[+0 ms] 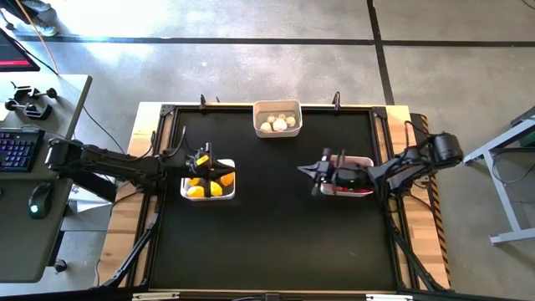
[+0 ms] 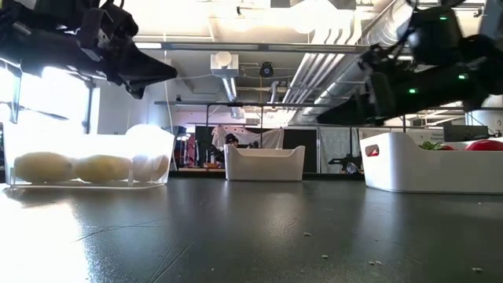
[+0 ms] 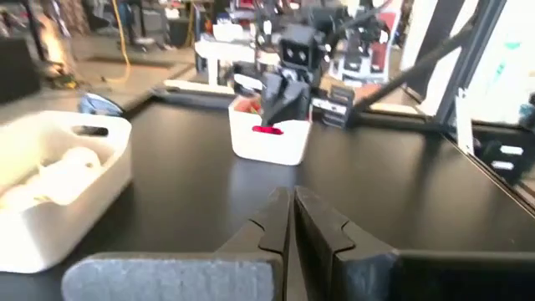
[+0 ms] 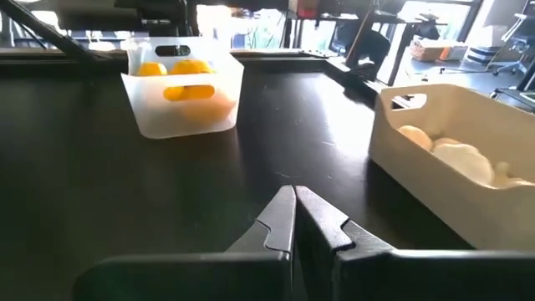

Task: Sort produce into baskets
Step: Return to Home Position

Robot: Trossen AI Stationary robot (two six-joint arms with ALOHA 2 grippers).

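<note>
Left gripper above lemon bin, left side of table; fingers pressed together, nothing between them. Right gripper above tomato bin, right side, tips pointing toward table centre; fingers also together, holding nothing. Lemons piled in clear-walled bin. Garlic bulbs in bin at far edge, midway between arms. Tomatoes just showing over rim of right bin. Bins well apart from each other.

Concrete floor; desk (keyboard atop); ceiling pipes.
</note>
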